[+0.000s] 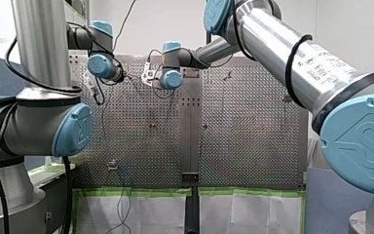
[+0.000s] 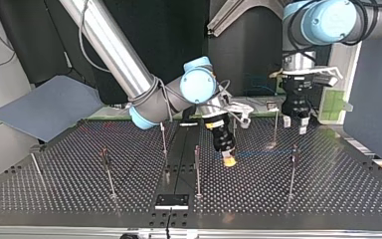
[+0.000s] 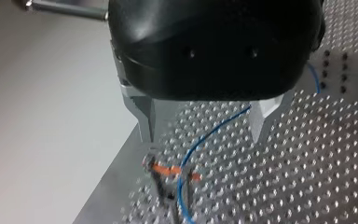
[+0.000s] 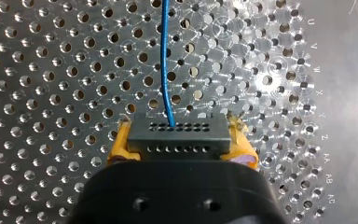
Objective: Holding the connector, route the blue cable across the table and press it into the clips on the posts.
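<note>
The robot's right gripper (image 4: 179,143) is clamped on a dark grey rectangular connector (image 4: 186,130), with its yellow pads (image 4: 118,145) pressing on the block's two short ends. The connector's face shows two rows of small round holes. A thin blue cable (image 4: 166,60) leaves the upper row and runs straight ahead of the gripper, over the perforated metal table (image 4: 51,93). The cable is a single slim strand with a glossy, even blue sheath. In the top view this gripper hangs tilted just above the table near its middle, between upright thin metal posts (image 2: 197,169). From there the cable shows as a faint blue line stretching toward the view's right. The left gripper (image 3: 201,136), black-bodied with metal fingers (image 3: 145,122), stands with its fingers apart and grips nothing. Below it the cable curves between those fingers and passes an orange clip (image 3: 168,171) on a post; whether it sits in the clip cannot be told.
</note>
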Robot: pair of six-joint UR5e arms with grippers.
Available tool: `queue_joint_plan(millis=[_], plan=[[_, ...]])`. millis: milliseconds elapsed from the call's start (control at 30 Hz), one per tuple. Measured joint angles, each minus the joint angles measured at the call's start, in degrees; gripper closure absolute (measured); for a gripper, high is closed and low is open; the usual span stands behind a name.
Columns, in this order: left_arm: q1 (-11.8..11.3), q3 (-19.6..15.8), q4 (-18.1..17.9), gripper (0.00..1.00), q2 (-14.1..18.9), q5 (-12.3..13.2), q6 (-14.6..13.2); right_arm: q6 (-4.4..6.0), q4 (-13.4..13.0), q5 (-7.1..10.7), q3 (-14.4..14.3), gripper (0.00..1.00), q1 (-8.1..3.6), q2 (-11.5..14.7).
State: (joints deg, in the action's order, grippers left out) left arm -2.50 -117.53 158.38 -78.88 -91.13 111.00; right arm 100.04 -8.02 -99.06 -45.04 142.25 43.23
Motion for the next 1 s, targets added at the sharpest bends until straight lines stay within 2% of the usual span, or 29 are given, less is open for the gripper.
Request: queue_joint_plan(millis=[100,267,667,867,1000], plan=[[0.56,0.26,-0.05,0.00,0.01,1.13,-1.45,-0.05,0.00,0.00,0.02,1.00,-0.04,-0.01],[1.17,0.84,-0.66,0.00,-0.13,1.58,-4.20,-0.08,0.02,0.00,0.03,1.00,-0.23,-0.06],[2.71,3.54,-2.05,0.00,-4.06,0.58,-10.30,-0.24,0.19,0.11,0.02,1.00,-1.09,-0.10],[3.64,5.14,-3.40,0.00,-4.68,0.16,-13.33,-0.42,0.19,0.19,0.00,1.00,-1.36,-0.11],[4.27,6.60,-3.61,0.00,-5.61,0.11,-14.41,-0.50,0.19,0.24,0.00,1.00,-1.47,-0.17]])
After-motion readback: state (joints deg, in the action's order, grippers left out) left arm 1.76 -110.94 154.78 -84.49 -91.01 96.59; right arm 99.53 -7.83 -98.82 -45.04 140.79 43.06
